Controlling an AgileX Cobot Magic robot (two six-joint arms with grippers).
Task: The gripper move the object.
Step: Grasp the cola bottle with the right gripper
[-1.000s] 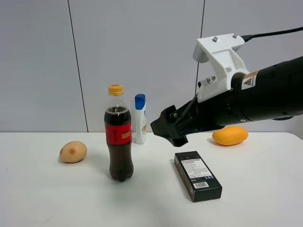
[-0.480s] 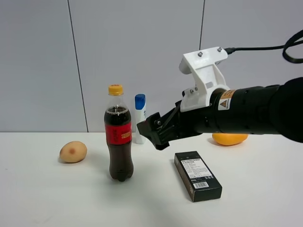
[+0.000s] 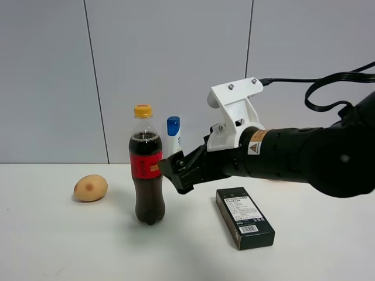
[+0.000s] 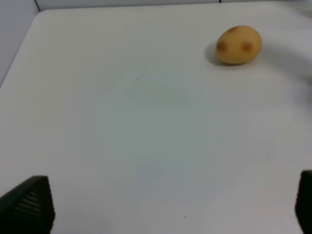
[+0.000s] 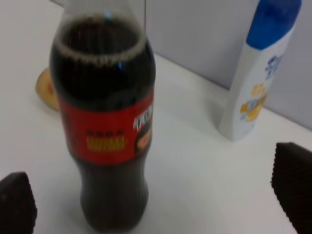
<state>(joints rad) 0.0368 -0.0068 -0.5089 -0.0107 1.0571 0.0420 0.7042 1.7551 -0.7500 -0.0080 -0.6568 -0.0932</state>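
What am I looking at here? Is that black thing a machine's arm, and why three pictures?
It is a robot with two arms, each ending in a claw that pinches things. The wide picture comes from a camera mounted high, off the arms; the other two come from a small camera on each wrist, looking past its claw. On the white table stand a cola bottle and a white bottle with a blue cap; a potato and a black box lie nearby. The right claw is open, close beside the cola bottle, holding nothing. The left claw is open too, with the potato ahead of it.
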